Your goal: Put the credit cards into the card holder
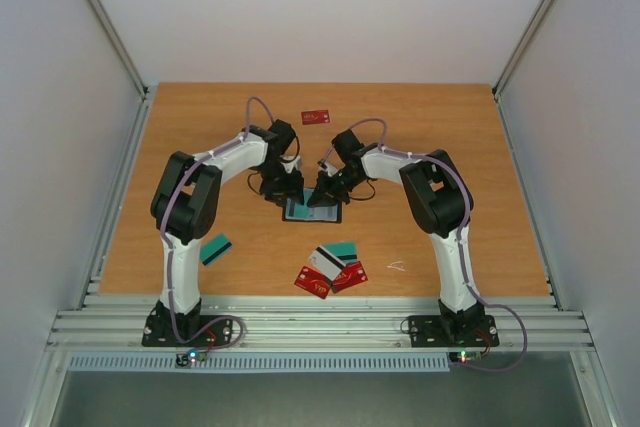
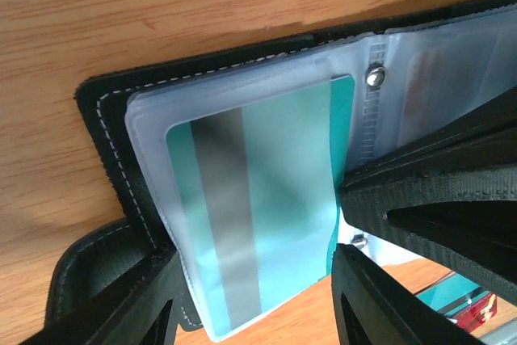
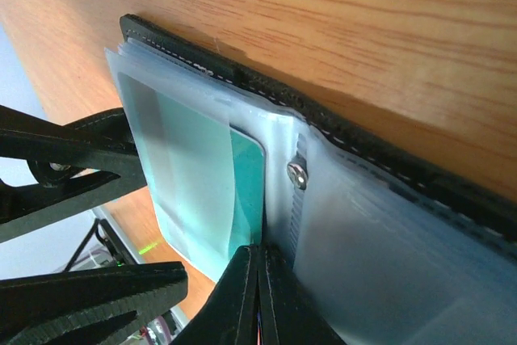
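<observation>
The teal plastic card with a dark stripe [image 2: 258, 224] sits almost fully in a clear pocket [image 2: 153, 135] of the open black folding card holder [image 2: 105, 143], in the middle of the tabletop [image 1: 450, 147]. The left pincer [image 2: 250, 296] has a finger on each side of it, but I cannot tell if it pinches. The right pincer [image 3: 258, 296] is pressed together beside it. Other loose cards [image 1: 332, 267] are left to do.

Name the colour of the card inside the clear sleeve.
The card is teal with a dark stripe; left wrist view.

Teal credit card [image 2: 266, 199] (dark grey stripe); black card holder [image 2: 105, 111], white stitching.
</observation>
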### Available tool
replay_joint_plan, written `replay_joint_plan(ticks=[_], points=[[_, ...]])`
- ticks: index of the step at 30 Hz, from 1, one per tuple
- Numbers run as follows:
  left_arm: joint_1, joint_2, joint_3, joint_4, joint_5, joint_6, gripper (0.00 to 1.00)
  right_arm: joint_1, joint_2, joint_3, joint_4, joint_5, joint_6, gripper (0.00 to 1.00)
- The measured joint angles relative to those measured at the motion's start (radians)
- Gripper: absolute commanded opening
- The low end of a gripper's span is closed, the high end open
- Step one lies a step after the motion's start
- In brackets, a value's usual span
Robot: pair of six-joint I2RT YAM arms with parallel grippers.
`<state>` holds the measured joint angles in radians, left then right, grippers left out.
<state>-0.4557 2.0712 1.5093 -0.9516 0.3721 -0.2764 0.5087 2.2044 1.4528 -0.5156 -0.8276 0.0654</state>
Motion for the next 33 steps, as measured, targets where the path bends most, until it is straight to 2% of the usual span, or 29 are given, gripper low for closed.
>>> replay_joint_plan(ticks=[13, 33], points=[[-0.011, 0.01, 0.045, -0.029, 0.02, 0.0, 0.49, 0.0, 0.003, 0.0, 0.018, -0.01, 0.004, 0.05], [-0.076, 0.057, 0.15, -0.147, -0.17, 0.004, 0.49, -0.004, 0.003, 0.0, 0.018, -0.011, 0.003, 0.05]])
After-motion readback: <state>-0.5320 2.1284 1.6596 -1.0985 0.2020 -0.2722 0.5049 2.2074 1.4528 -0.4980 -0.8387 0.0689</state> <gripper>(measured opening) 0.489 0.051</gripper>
